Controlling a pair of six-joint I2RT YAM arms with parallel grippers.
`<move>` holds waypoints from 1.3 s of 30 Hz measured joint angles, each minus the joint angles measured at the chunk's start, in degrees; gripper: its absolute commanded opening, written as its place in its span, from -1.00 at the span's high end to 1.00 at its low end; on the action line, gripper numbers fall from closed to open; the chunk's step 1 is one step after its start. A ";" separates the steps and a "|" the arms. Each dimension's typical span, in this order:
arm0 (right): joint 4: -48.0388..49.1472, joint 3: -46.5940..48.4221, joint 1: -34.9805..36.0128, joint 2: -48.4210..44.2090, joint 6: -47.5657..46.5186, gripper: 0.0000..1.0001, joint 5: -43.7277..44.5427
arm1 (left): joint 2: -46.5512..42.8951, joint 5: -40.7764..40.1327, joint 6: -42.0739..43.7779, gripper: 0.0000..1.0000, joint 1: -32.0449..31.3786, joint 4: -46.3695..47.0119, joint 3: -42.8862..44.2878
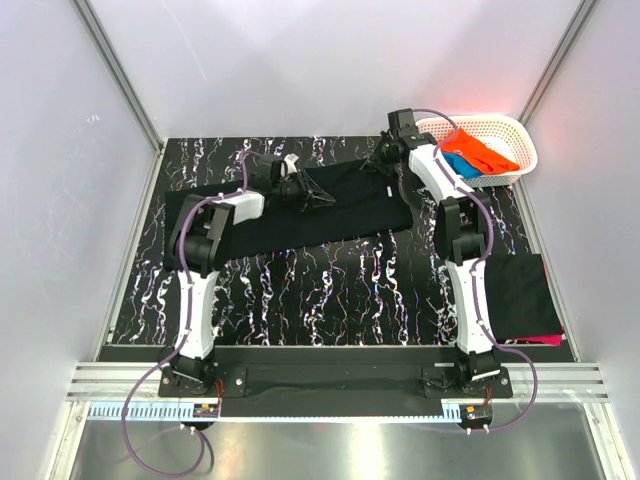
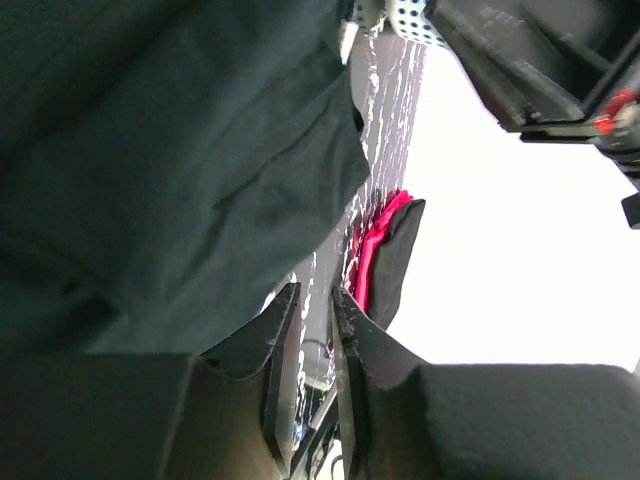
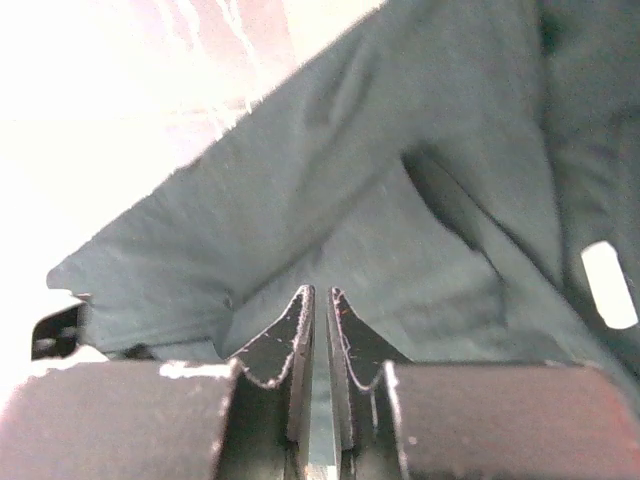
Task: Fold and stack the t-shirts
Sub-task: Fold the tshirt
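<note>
Found large black t-shirt (image 1: 340, 215) stretched left to right across far part of marbled tabletop (image 1: 300, 290), bunched near its middle. Saw left pincer (image 2: 312, 292) low at shirt's middle, fingers a little apart, bare tabletop visible through the gap, cloth just beside one finger, nothing pinched. Saw right pincer (image 3: 322, 292) at shirt's far right end, fingers almost pressed together with a thin slit left; could not tell whether cloth was caught. Noted white basket (image 1: 523, 135) at far right corner, holding orange t-shirt (image 1: 482, 156) and blue t-shirt (image 1: 461, 166). Noted folded black t-shirt (image 1: 520, 288) at near right, lying on magenta t-shirt (image 1: 545, 340), of which only an edge showed.
</note>
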 measured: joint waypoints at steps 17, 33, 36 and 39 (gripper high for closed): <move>1.86 7.06 0.09 12.63 3.61 0.76 -4.44 | 11.72 -1.03 -14.08 0.63 1.77 14.45 2.95; 0.59 9.46 -0.09 12.66 0.55 0.48 -4.87 | 4.44 -0.63 -0.11 0.57 4.79 -2.25 4.11; -0.39 11.74 -0.11 12.66 0.46 0.40 -4.85 | 2.40 -0.22 0.39 0.56 5.77 -2.54 6.47; -0.57 12.66 -0.11 12.20 0.46 0.34 -4.81 | 1.73 0.24 -0.96 0.57 6.71 0.50 8.09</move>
